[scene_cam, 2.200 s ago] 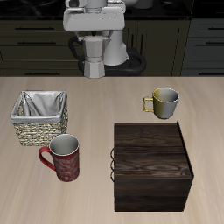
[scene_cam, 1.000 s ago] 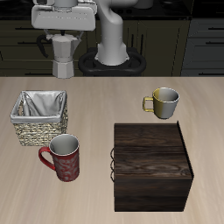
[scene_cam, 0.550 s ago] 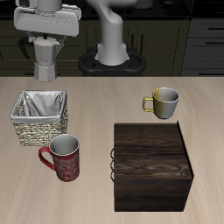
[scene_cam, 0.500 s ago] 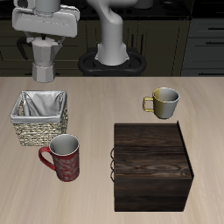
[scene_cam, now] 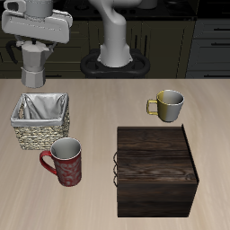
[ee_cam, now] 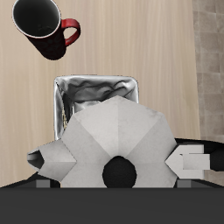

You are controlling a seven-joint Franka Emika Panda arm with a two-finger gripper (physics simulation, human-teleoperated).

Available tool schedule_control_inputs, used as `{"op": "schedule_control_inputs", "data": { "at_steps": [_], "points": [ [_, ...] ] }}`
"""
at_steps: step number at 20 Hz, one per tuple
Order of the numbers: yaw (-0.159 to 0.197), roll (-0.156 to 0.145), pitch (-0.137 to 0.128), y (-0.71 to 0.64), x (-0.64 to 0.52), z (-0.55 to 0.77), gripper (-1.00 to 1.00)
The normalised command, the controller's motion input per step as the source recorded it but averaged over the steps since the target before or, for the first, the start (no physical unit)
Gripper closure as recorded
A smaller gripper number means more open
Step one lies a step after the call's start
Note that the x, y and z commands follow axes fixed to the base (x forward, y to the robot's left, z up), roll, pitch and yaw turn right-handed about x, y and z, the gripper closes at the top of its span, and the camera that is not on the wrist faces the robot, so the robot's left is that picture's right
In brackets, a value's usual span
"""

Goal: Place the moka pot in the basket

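Observation:
My gripper is shut on the silver faceted moka pot and holds it in the air behind and above the wicker basket, which has a pale cloth lining. In the wrist view the moka pot fills the frame seen from above, with its black knob between my fingers, and the basket's lining shows just beyond it.
A red mug stands right in front of the basket and shows in the wrist view. A dark wooden box sits near the front edge. A grey-and-yellow mug stands behind the box.
My gripper has carried the moka pot sideways across the back of the table, from near the robot's base to a spot above and behind the basket.

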Motion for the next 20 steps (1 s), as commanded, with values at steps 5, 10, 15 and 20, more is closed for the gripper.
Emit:
{"op": "schedule_control_inputs", "data": {
  "at_steps": [5,10,15,20],
  "points": [
    [-0.008,0.004,0.035,-0.01,0.07,-0.26,1.0],
    [-0.002,0.029,0.056,0.15,0.04,-0.41,1.0],
    [0.004,0.018,0.037,0.11,0.06,-0.39,1.0],
    [0.027,-0.05,0.058,-0.1,0.12,-0.54,1.0]
  ]
}}
